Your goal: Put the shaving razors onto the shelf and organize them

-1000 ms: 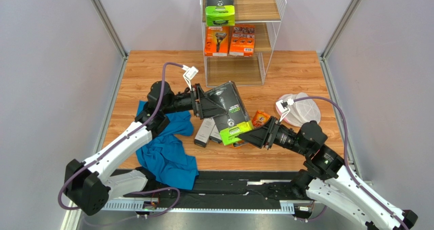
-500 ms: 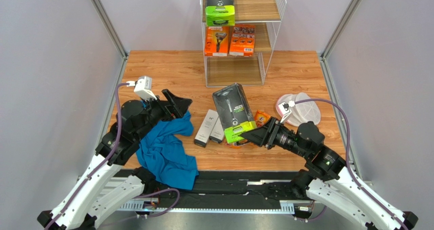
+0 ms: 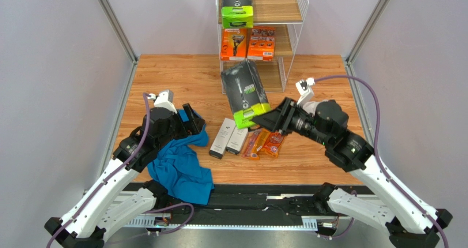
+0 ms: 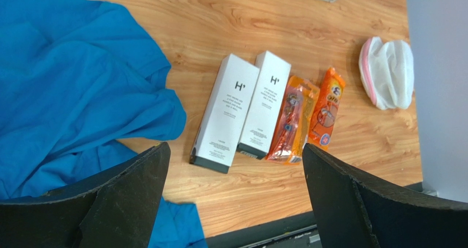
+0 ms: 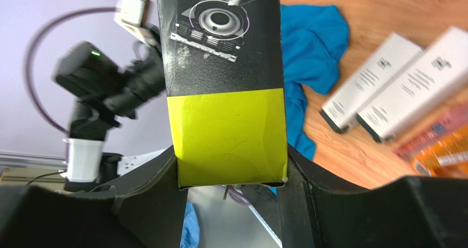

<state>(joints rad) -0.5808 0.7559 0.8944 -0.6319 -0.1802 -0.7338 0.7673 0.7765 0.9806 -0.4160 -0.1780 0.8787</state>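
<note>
My right gripper [image 3: 262,118] is shut on the lime-green end of a black razor box [image 3: 244,91], seen close in the right wrist view [image 5: 226,83], and holds it lifted in front of the white wire shelf [image 3: 294,18]. The shelf holds another black and green box [image 3: 237,5] on top and two orange boxes [image 3: 248,43] on the middle tier. Two slim white boxes [image 3: 229,137] and two orange blister packs [image 3: 263,144] lie on the table, also in the left wrist view [image 4: 241,108]. My left gripper [image 3: 193,119] is open and empty over the blue cloth [image 3: 178,165].
The blue cloth [image 4: 71,89] lies crumpled at the left front. The round white pink-rimmed mesh item [image 4: 388,72] lies at the right, hidden behind my right arm in the top view. Grey walls close in both sides.
My right gripper lifted the black and green box higher and moved it back toward the shelf. My left arm let go of it earlier and drew back over the blue cloth.
</note>
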